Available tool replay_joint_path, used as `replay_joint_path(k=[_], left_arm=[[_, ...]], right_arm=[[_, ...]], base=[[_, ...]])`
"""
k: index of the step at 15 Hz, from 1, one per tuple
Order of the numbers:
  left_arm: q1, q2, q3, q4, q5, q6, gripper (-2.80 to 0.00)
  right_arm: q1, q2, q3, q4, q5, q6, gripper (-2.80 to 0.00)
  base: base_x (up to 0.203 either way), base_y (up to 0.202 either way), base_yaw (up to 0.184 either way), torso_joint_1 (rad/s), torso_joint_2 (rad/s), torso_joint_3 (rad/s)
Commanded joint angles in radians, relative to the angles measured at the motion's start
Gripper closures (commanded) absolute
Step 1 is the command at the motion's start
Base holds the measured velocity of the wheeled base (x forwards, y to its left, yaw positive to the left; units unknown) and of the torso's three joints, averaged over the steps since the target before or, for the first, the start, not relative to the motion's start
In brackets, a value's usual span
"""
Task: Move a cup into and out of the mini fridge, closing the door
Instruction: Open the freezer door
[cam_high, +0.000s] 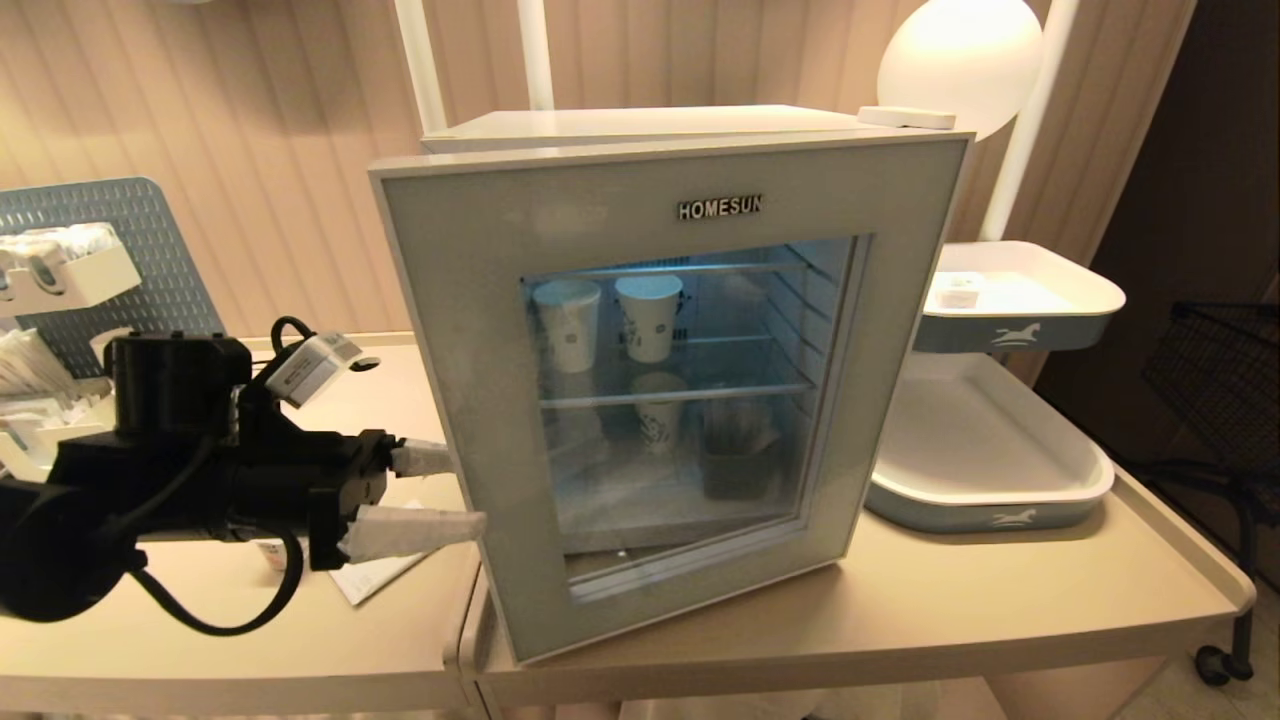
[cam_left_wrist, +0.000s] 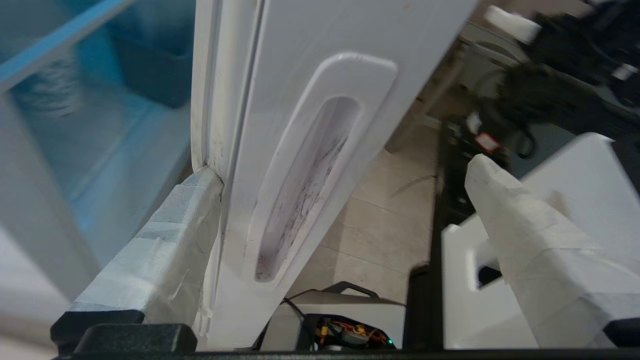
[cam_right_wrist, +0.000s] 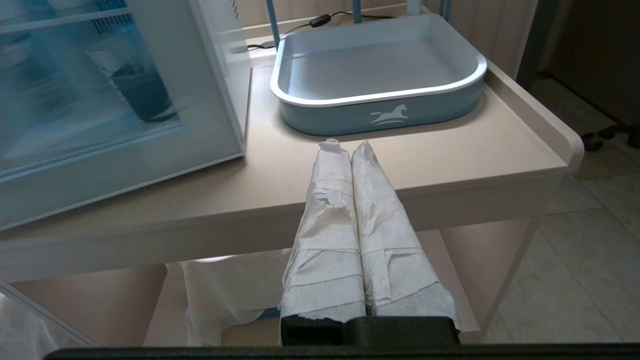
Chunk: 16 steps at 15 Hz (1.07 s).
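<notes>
One open left hand (cam_high: 440, 495) at upright door (cam_high: 480, 330) edge

Two blue-white trays (cam_high: 990, 470), (cam_high: 1020, 310) stacked at right on beige surface (cam_high: 950, 610); white lamp (cam_high: 960, 60) behind; blue pegboard (cam_high: 130, 250) w/ white holders at left; paper slip (cam_high: 375, 575) nearby.

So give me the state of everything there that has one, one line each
door: slightly ajar at its handle edge
left end effector: open, one finger in the door gap
right end effector: shut, empty, parked by the table edge
blue tray: empty
paper cups: upright inside the fridge
</notes>
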Motion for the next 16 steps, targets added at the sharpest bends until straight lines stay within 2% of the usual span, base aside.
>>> replay_joint_path(k=[1,3,4,10,14,16], left_arm=[[-0.031,-0.123,0.037,-0.02,-0.012,0.009,-2.8],[-0.035,-0.142,0.048,-0.02,0.004,0.011,-2.8],[-0.022,-0.104,0.04,-0.021,0.022,0.011,0.0],[0.085,0.184,-0.08,-0.025,0.07,0.013,0.0],[0.091,0.316,-0.145,-0.025,0.233,0.012,0.0],[0.092,0.344,-0.162,-0.025,0.246,0.01,0.0]], right_arm=[[0.001,0.0,0.0,0.001,0.0,0.0,0.0],[0.001,0.0,0.0,0.0,0.0,0.0,0.0],[0.001,0.0,0.0,0.001,0.0,0.0,0.0],[0.001,0.0,0.0,0.0,0.0,0.0,0.0],[0.001,0.0,0.0,0.0,0.0,0.0,0.0],[0.001,0.0,0.0,-0.001,0.0,0.0,0.0]], base=[[0.0,0.0,0.0,0.0,0.0,0.0],[0.0,0.0,0.0,0.0,0.0,0.0],[0.0,0.0,0.0,0.0,0.0,0.0],[0.0,0.0,0.0,0.0,0.0,0.0],[0.0,0.0,0.0,0.0,0.0,0.0],[0.0,0.0,0.0,0.0,0.0,0.0]])
